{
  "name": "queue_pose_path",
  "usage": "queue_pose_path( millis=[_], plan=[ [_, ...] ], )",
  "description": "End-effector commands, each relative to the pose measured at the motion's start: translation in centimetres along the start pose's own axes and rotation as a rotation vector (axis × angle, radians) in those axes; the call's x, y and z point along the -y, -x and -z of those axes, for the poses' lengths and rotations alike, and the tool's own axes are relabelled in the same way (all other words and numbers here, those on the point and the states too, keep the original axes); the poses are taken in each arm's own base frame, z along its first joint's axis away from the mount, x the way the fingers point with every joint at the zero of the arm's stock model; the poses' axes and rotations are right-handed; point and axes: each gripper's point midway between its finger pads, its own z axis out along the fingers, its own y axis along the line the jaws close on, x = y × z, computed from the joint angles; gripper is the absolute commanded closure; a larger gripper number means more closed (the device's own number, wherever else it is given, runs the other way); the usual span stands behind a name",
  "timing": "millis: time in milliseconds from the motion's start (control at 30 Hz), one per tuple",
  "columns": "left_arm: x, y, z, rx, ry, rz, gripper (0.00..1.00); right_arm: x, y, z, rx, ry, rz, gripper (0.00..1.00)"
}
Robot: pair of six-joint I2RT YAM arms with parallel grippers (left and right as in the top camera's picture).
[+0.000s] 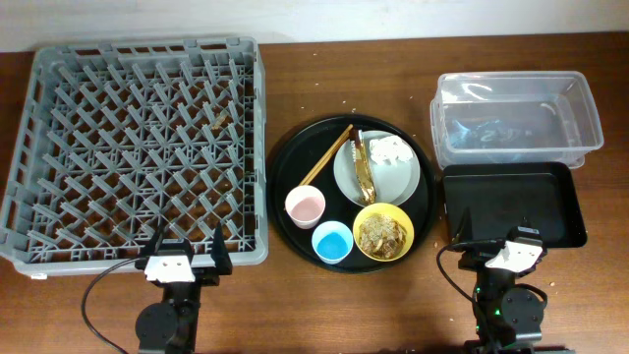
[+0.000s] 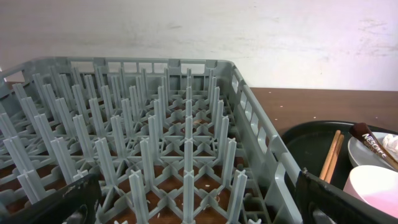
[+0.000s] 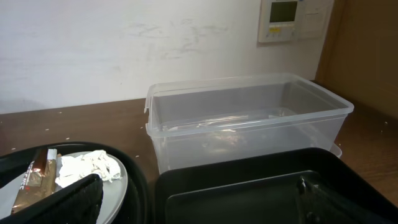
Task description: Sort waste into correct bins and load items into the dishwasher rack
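The grey dishwasher rack [image 1: 147,47] fills the left and holds no items. On a round black tray [image 1: 285,167] sit the grey plate [image 1: 393,182] with the white napkin [image 1: 390,149] and brown-gold wrapper [image 1: 363,167], the chopsticks [image 1: 326,155], the pink cup [image 1: 306,206], the blue cup [image 1: 332,241], and the yellow bowl [image 1: 383,232] with food scraps. The clear tub [image 1: 511,81] and black bin tray [image 1: 511,202] stand at the right. My left gripper [image 1: 187,258] is open at the rack's front edge [image 2: 143,137]. My right gripper [image 1: 496,248] is open at the black bin's front [image 3: 249,186].
Crumbs lie inside the rack and on the table near the round tray. A wall runs behind the table. The clear tub [image 3: 249,118] stands directly behind the black bin. Bare wood shows between the rack and the round tray.
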Motion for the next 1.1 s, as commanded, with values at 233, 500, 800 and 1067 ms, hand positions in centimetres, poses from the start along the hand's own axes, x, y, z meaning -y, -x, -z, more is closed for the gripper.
queue_pose_path(
  millis=[233,500,800,1067],
  plan=[
    [0.9,2.0,0.1,0.087,-0.055,0.012,0.01,-2.6,1.4,0.2,0.064,0.151,-0.015,0.02],
    [3.9,10.0,-2.9,-0.198,-0.168,0.080,0.01,-5.5,7.5,1.0,-0.118,0.292,-0.138,0.02],
    [9.1,10.9,-9.2,-0.697,-0.385,0.175,0.01,-19.4,6.7,-7.3,-1.000,0.697,-0.116,0.02],
    [8.9,10.7,-9.2,-0.706,-0.372,0.173,0.01,-21.1,-16.4,-12.6,-1.306,0.310,0.261,0.79]
  ],
)
